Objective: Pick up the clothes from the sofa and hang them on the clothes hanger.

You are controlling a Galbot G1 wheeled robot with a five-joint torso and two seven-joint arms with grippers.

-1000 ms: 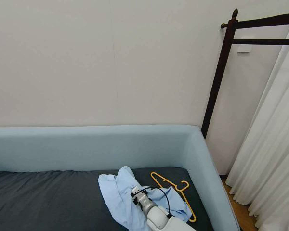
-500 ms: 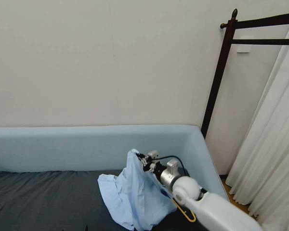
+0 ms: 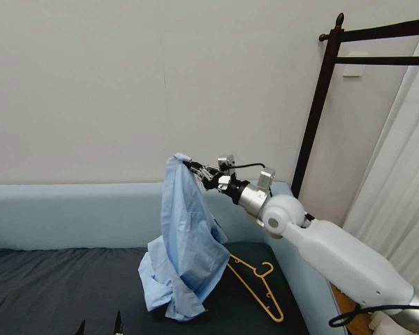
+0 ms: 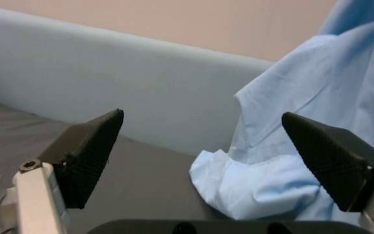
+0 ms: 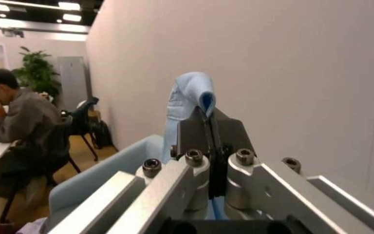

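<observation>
A light blue shirt hangs from my right gripper, which is shut on its top edge above the sofa's dark seat; the hem still rests on the cushion. In the right wrist view the shirt folds over the shut gripper. An orange wire hanger lies on the seat beside the shirt, partly under it. My left gripper is open low over the seat, with the shirt just beyond it; its fingertips show at the head view's lower edge. A dark wooden clothes rack stands beyond the sofa's right end.
The pale blue sofa back and right armrest bound the dark seat. White curtains hang at the far right beside the rack. A plain wall rises behind the sofa.
My right gripper has risen from the seat to above the sofa back, lifting the shirt so it now hangs tall. The hanger lies more exposed. The left fingertips have entered the head view's lower edge.
</observation>
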